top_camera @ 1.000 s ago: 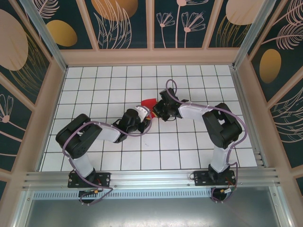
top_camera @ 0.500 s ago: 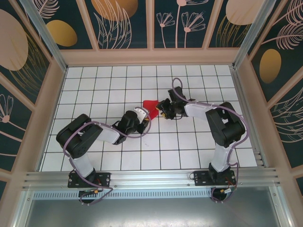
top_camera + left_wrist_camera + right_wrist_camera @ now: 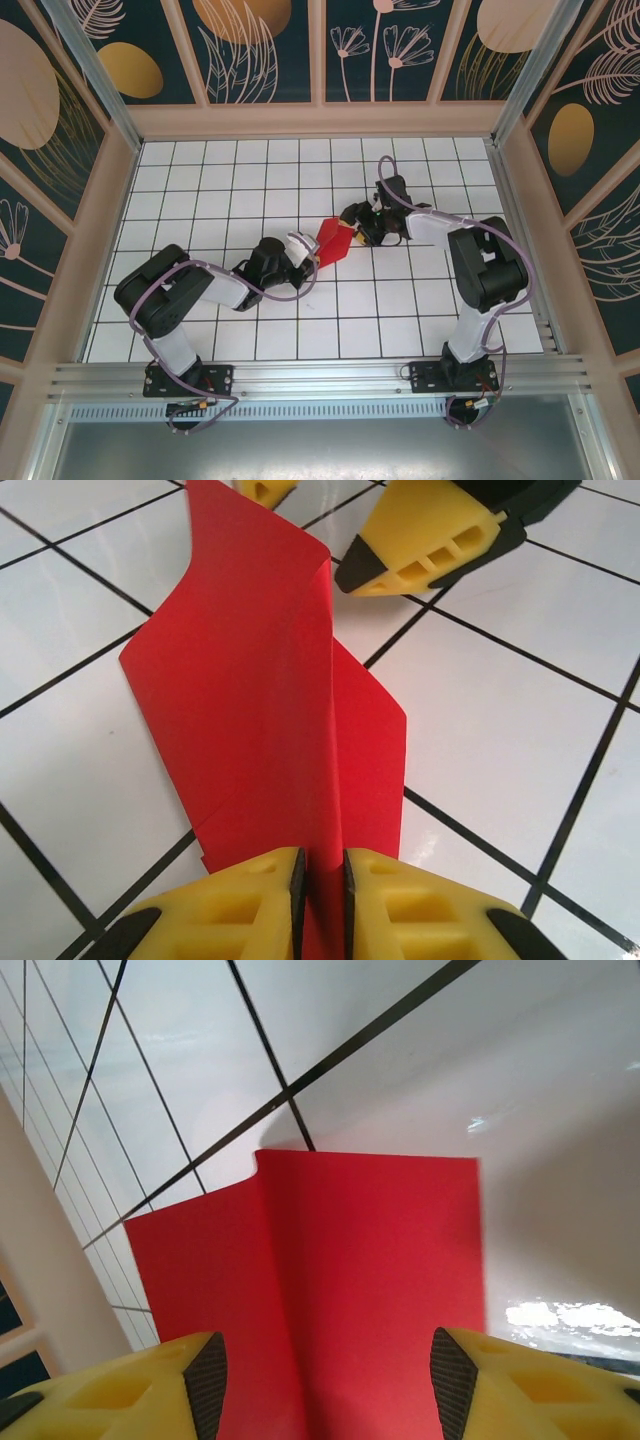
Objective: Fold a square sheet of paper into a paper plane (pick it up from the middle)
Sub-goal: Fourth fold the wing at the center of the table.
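"How far had the folding got?"

"Partway. The red sheet (image 3: 333, 240) stood mid-table (image 3: 200, 190) as a creased wedge, pinched by the left gripper (image 3: 320, 865). The right gripper (image 3: 325, 1370) gaped around its far end. It seemingly wasn't a dart yet."

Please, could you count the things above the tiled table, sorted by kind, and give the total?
folded red paper: 1
grippers: 2 (left gripper, right gripper)
Total: 3
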{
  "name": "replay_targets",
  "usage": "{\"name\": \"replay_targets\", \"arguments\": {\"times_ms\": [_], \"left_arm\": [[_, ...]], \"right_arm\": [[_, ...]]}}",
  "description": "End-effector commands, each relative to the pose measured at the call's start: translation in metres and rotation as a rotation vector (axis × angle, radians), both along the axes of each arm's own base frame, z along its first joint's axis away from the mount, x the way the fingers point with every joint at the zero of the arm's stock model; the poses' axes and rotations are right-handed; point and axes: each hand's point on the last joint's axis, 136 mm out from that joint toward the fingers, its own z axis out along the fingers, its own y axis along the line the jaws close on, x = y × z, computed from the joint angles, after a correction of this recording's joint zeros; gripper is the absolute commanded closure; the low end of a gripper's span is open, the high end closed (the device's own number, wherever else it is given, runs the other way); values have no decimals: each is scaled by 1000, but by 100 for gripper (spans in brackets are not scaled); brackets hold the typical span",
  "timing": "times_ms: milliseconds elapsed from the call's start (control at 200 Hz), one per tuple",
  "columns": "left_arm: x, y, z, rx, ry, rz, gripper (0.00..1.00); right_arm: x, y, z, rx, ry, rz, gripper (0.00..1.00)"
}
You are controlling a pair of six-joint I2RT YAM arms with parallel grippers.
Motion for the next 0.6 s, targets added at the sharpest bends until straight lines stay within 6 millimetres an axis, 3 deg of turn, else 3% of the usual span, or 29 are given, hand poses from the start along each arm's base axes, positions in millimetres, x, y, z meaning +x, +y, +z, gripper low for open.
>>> {"name": "replay_targets", "arguments": {"times_ms": [0, 280, 450, 520, 595], "left_arm": [[-5, -11, 12, 6, -55, -90, 79], [-1, -12, 6, 39, -52, -93, 80], [1, -13, 4, 50, -50, -93, 80], [1, -13, 2, 53, -48, -91, 80], [1, -13, 2, 55, -46, -92, 79]], "right_arm": [[-7, 2, 21, 26, -57, 69, 40], [-13, -3, 36, 57, -115, 50, 30], [-15, -7, 29, 24, -96, 38, 28], [-14, -6, 24, 22, -72, 29, 31], [-13, -4, 20, 30, -48, 20, 42]]}}
